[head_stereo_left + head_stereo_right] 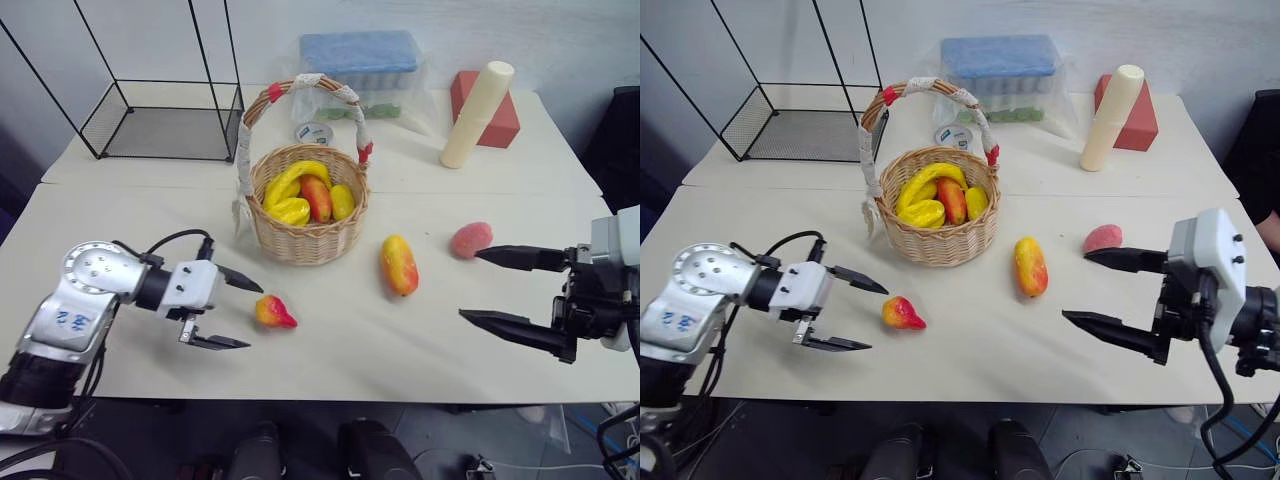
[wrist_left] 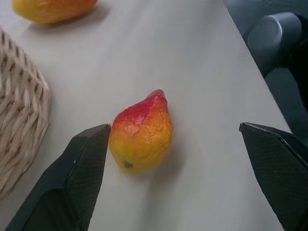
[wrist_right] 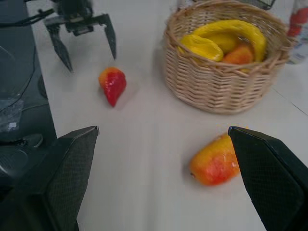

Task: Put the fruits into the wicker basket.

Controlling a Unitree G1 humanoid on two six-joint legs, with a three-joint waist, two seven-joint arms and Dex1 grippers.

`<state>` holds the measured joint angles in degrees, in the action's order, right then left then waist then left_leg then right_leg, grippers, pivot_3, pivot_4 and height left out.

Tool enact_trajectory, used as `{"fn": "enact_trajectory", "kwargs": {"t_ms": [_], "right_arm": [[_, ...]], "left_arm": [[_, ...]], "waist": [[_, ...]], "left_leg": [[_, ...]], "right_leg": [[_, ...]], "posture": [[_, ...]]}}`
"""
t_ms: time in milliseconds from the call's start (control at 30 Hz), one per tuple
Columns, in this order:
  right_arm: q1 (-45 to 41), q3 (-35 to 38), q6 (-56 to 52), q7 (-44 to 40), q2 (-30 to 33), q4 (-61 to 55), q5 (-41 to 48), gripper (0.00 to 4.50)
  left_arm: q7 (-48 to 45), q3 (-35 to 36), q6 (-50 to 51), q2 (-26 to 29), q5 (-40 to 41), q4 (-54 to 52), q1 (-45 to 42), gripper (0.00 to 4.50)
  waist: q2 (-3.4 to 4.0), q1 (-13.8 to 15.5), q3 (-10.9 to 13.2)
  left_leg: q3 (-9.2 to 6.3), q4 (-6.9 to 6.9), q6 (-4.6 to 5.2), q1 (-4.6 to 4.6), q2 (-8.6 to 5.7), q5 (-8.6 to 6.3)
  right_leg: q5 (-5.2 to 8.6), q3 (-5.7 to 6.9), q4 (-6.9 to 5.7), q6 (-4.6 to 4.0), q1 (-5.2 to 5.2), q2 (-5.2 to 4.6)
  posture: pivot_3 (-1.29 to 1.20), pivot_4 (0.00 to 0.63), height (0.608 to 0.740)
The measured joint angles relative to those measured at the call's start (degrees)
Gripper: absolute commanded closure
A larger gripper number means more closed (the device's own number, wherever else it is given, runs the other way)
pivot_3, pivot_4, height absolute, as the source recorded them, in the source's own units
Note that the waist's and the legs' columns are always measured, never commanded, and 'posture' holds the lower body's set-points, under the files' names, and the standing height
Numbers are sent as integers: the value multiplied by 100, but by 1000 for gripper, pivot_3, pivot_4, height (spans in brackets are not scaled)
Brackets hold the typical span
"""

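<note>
On the white desk (image 1: 120, 215) the wicker basket (image 1: 306, 232) stands a little left of the middle, about halfway between the front and back edges, and it already holds yellow bananas (image 1: 292, 183) with a red-orange fruit and a small yellow one among them. Three fruits lie on the bare desktop. The little pointed fruit (image 1: 274, 312) lies near the front edge, in front of the basket and slightly to its left. The left gripper (image 1: 238, 314) reaches in from the front left corner with its fingers spread wide and holding nothing; the pointed fruit sits just past its fingertips, roughly in line with the gap between them, and in the left wrist view one finger (image 2: 77, 173) comes up right beside the fruit's side, though I cannot tell whether it touches, while the other finger stands well apart. The mango (image 1: 399, 264) lies to the right of the basket and nearer the front edge, apart from both claws. The peach (image 1: 471, 239) lies farther right, just beside the tip of the upper finger of the right gripper (image 1: 470, 285), which comes in from the right edge, also opened wide and empty, its lower finger nearer the front edge. Toward the back edge stand a black wire-frame box (image 1: 165, 120) at the left corner, a blue-lidded container (image 1: 362, 65) behind the basket, and a cream cylinder (image 1: 477, 114) leaning against a red block (image 1: 496, 112) at the right.
</note>
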<state>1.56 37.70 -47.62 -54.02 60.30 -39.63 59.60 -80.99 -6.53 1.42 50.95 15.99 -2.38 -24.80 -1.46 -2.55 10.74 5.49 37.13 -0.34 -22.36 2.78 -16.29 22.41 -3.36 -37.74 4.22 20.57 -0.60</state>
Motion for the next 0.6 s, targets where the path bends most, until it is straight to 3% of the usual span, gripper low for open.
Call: {"fn": "enact_trajectory", "kwargs": {"t_ms": [167, 367, 600], "right_arm": [[-150, -188, -9, 103, 92, -327, 398, 51], [-143, -246, -5, 246, 93, -324, 457, 51], [40, -246, 28, 361, 89, -480, 457, 0]], "left_arm": [[-159, -640, -865, -590, -593, 952, -597, 0], [-173, -830, -1274, -922, -907, 1629, -910, 0], [-217, -829, -1322, -1018, -936, 1788, -947, 2088]], "waist": [[0, 59, 0], [-1, 75, 0], [-1, 76, 0]], "left_leg": [[1, 8, 0, -4, 2, 0], [0, 16, 5, -4, 3, 3], [-3, 16, 9, -2, 4, 7]], "right_leg": [[0, 0, -5, 0, 6, 2], [0, 0, -15, 0, 7, 1], [0, 2, -23, 0, 6, 2]], "posture": [[0, 150, 740], [0, 150, 740], [0, 150, 740]]}}
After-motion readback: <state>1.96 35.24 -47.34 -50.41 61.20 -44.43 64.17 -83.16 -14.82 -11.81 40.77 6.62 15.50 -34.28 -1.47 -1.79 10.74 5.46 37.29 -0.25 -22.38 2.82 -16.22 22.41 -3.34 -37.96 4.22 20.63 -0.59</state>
